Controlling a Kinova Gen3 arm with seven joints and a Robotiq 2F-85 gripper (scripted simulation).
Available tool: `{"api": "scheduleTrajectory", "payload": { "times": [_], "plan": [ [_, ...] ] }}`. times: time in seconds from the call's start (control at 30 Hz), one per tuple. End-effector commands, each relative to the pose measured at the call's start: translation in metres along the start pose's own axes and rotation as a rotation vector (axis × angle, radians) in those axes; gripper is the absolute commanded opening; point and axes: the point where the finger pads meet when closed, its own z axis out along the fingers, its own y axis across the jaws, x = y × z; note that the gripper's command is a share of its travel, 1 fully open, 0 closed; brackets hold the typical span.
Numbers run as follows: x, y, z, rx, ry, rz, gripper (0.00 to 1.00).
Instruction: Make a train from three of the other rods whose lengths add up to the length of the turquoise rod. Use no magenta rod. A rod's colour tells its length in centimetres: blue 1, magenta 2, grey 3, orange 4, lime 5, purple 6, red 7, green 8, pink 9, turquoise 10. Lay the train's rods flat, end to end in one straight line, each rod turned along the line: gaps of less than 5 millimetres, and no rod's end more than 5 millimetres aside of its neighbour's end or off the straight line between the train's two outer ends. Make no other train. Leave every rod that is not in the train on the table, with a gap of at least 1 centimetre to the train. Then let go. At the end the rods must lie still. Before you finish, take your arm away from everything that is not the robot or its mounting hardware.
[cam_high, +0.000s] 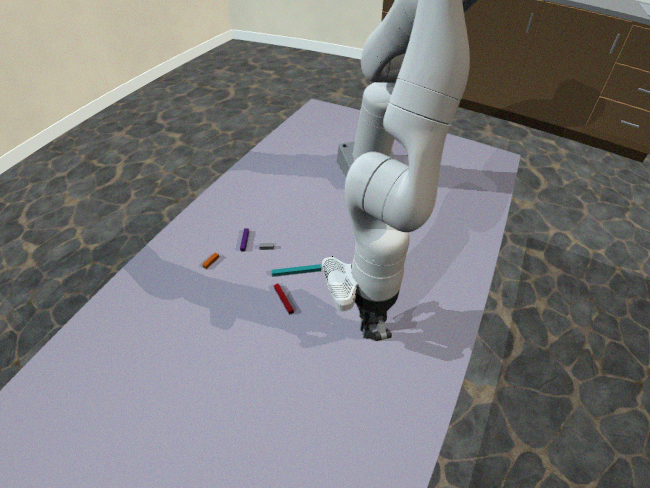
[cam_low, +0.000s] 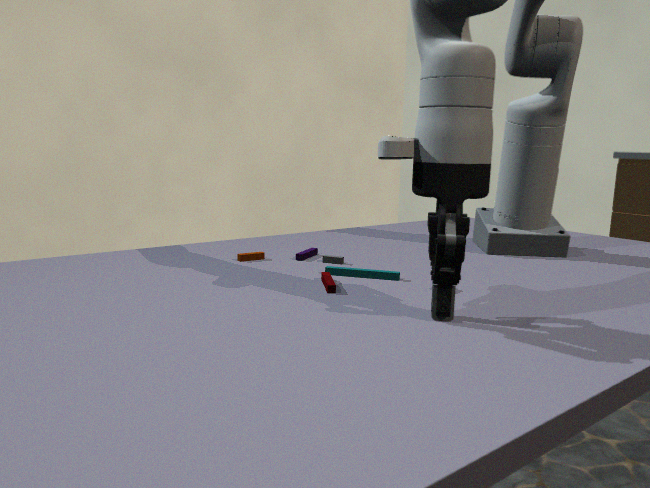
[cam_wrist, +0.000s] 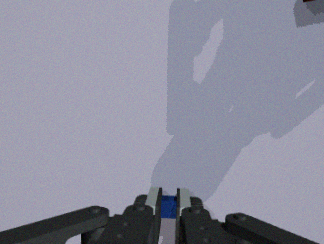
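Note:
My gripper (cam_high: 375, 331) stands upright with its fingertips at the table top, right of the other rods; it also shows in the exterior view (cam_low: 442, 309). In the wrist view the gripper (cam_wrist: 169, 200) is shut on a small blue rod (cam_wrist: 169, 206) between the finger pads. The turquoise rod (cam_high: 296, 270) lies flat left of the gripper. The red rod (cam_high: 283, 298) lies just in front of it. Farther left lie the grey rod (cam_high: 266, 245), the purple rod (cam_high: 244, 239) and the orange rod (cam_high: 210, 260), all apart from each other.
The arm's base (cam_low: 520, 237) stands at the back of the table. Wooden cabinets (cam_high: 567, 63) stand behind the table. The table's right edge is near the gripper.

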Motion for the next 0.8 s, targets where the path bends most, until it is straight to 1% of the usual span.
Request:
{"api": "scheduleTrajectory", "payload": {
  "times": [0.0, 0.07, 0.17, 0.27, 0.53, 0.6, 0.7, 0.77],
  "plan": [
    [0.000, -0.001, -0.002, 0.002, 0.001, 0.000, 0.05],
    [0.000, -0.001, -0.003, 0.002, 0.001, 0.000, 0.05],
    [0.000, -0.001, -0.012, 0.002, 0.001, 0.000, 0.05],
    [0.000, -0.001, -0.027, 0.002, 0.001, 0.000, 0.05],
    [0.000, -0.001, -0.079, 0.002, 0.001, 0.000, 0.05],
    [0.000, -0.001, -0.079, 0.002, 0.001, 0.000, 0.05],
    [0.000, -0.001, -0.093, 0.002, 0.001, 0.000, 0.05],
    [0.000, -0.001, -0.098, 0.002, 0.001, 0.000, 0.05]
  ]
}}
